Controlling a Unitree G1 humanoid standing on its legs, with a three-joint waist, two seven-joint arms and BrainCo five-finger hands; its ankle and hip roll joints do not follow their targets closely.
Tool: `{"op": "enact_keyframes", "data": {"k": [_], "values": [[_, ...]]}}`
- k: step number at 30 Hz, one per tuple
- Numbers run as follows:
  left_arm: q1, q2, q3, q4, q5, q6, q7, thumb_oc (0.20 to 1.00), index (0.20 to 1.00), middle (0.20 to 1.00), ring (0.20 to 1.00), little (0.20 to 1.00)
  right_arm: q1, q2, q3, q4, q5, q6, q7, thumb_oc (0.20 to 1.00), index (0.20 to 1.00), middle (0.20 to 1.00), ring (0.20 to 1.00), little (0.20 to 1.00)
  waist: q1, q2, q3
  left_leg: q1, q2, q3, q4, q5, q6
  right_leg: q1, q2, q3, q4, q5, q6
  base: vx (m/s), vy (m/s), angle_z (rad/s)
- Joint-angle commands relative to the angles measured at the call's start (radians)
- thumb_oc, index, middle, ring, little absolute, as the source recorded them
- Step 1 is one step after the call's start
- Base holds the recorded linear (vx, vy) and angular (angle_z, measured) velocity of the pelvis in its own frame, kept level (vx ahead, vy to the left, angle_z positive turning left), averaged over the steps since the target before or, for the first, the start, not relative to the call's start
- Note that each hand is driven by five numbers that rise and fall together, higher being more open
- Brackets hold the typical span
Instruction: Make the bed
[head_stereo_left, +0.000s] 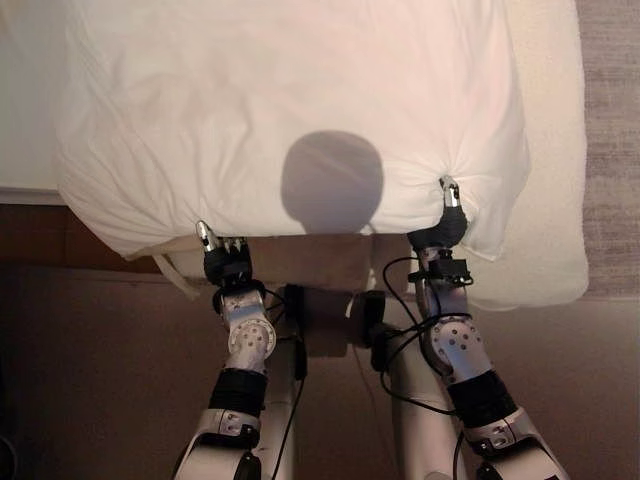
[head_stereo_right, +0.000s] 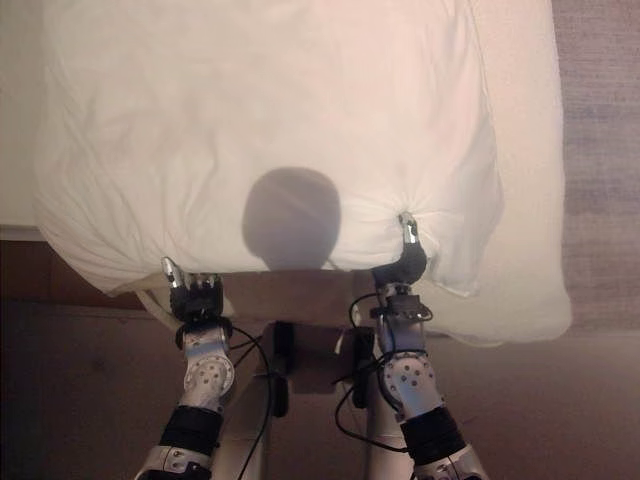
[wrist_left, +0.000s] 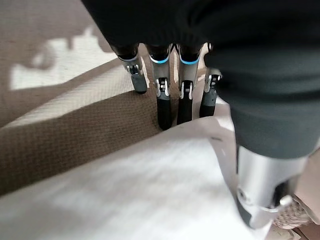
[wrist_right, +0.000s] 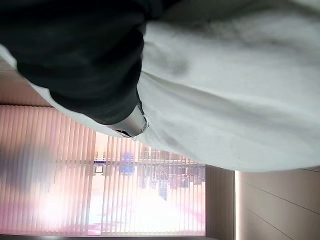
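Observation:
A puffy white duvet (head_stereo_left: 290, 100) lies across the bed, its near edge hanging just past the bed's side in front of me. My left hand (head_stereo_left: 226, 256) is at that edge on the left. In the left wrist view its fingers (wrist_left: 162, 102) run straight down with their tips behind the duvet's edge (wrist_left: 150, 185), and the thumb (wrist_left: 260, 192) lies on the cloth's near side. My right hand (head_stereo_left: 448, 222) is at the edge on the right; the cloth bunches into creases around its thumb, pinched there. The right wrist view shows the duvet (wrist_right: 235, 85) against the hand's dark cover.
A cream sheet (head_stereo_left: 550, 150) covers the mattress and shows past the duvet on the right. Grey carpet (head_stereo_left: 612, 120) lies beyond it. The dark brown bed side (head_stereo_left: 80, 240) and floor run below the duvet's edge. A window with vertical blinds (wrist_right: 75, 180) is behind.

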Motion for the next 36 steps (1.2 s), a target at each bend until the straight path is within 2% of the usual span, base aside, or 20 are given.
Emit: {"op": "enact_keyframes", "data": {"k": [1, 8, 15, 20, 36], "values": [[-0.033, 0.012, 0.016, 0.065, -0.015, -0.012, -0.068, 1.0, 1.0, 1.0, 1.0, 1.0, 0.059, -0.015, -0.024, -0.233, -0.018, -0.032, 0.141, 0.2, 0.2, 0.2, 0.2, 0.2, -0.048, 0.001, -0.111, -0.038, 0.026, 0.018, 0.045, -0.059, -0.013, -0.007, -0.012, 0.029, -0.125, 0.081, 0.114, 0.0, 0.0, 0.0], [-0.117, 0.032, 0.036, 0.128, -0.041, -0.021, -0.107, 1.0, 1.0, 1.0, 1.0, 1.0, 0.074, -0.028, 0.002, -0.249, -0.01, -0.012, 0.164, 0.2, 0.2, 0.2, 0.2, 0.2, -0.067, -0.012, -0.121, -0.04, 0.032, 0.023, 0.053, -0.063, -0.016, -0.012, -0.009, 0.033, -0.12, 0.081, 0.116, 0.0, -0.001, -0.01], [-0.134, 0.059, 0.046, 0.085, -0.026, -0.038, -0.129, 1.0, 1.0, 1.0, 1.0, 1.0, 0.087, -0.036, -0.004, -0.229, 0.004, -0.005, 0.169, 0.2, 0.2, 0.2, 0.2, 0.2, -0.07, -0.014, -0.125, -0.039, 0.037, 0.023, 0.058, -0.068, -0.019, -0.009, -0.005, 0.032, -0.117, 0.076, 0.116, 0.0, -0.001, -0.01], [-0.05, 0.059, 0.031, -0.057, 0.006, -0.027, -0.184, 1.0, 1.0, 1.0, 1.0, 1.0, 0.118, -0.045, -0.03, -0.227, -0.01, 0.005, 0.167, 0.2, 0.2, 0.2, 0.2, 0.2, -0.059, -0.007, -0.124, -0.039, 0.03, 0.02, 0.05, -0.063, -0.015, -0.011, -0.005, 0.031, -0.118, 0.08, 0.115, 0.0, 0.0, 0.0], [0.17, 0.055, 0.062, -0.194, 0.017, 0.025, -0.255, 1.0, 1.0, 1.0, 1.0, 1.0, 0.137, -0.051, -0.075, -0.274, -0.039, 0.005, 0.156, 0.2, 0.2, 0.2, 0.2, 0.2, -0.018, 0.002, -0.092, -0.026, 0.021, 0.009, 0.039, -0.057, -0.011, 0.011, -0.011, 0.013, -0.126, 0.077, 0.113, 0.0, 0.0, 0.0]]}}
